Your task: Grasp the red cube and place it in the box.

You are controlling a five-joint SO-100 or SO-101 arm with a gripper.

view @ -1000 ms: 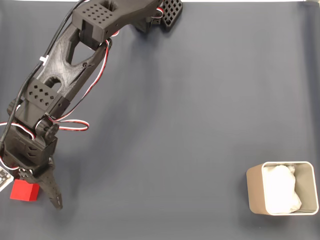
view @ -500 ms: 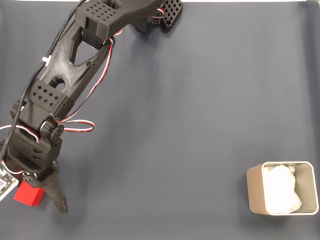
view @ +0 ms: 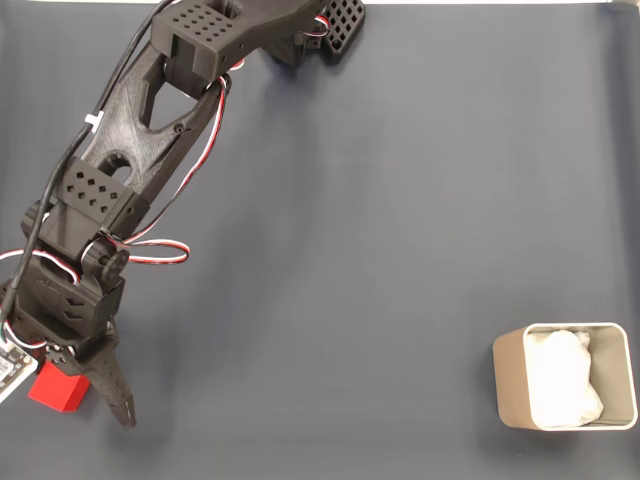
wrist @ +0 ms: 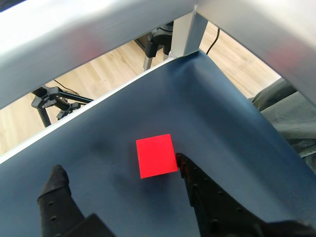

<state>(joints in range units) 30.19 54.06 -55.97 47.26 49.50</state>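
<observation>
The gripper (wrist: pixel 118 170) is spread, with nothing pinched: in the wrist view one black fingertip (wrist: pixel 57 177) stands at lower left and the other finger rises from lower right, its tip at the lower right corner of the red cube (wrist: pixel 156 155), which lies between the two, much nearer the right-hand finger. This placement suits a closing move, since the jaws straddle the block before contact on both sides. In the fixed view the gripper (view: pixel 70 385) sits at the lower left of the frame, the cube (view: pixel 56 391) partly covered by the wrist housing, and the arm (view: pixel 140 130) reaches down from the upper left. The box (view: pixel 508 385), with white wadding inside, stands at lower right on the dark blue mat (view: pixel 380 220), well apart from the cube; the transfer is judged not yet begun. Count: one cube, one box, one arm, two fingers.
</observation>
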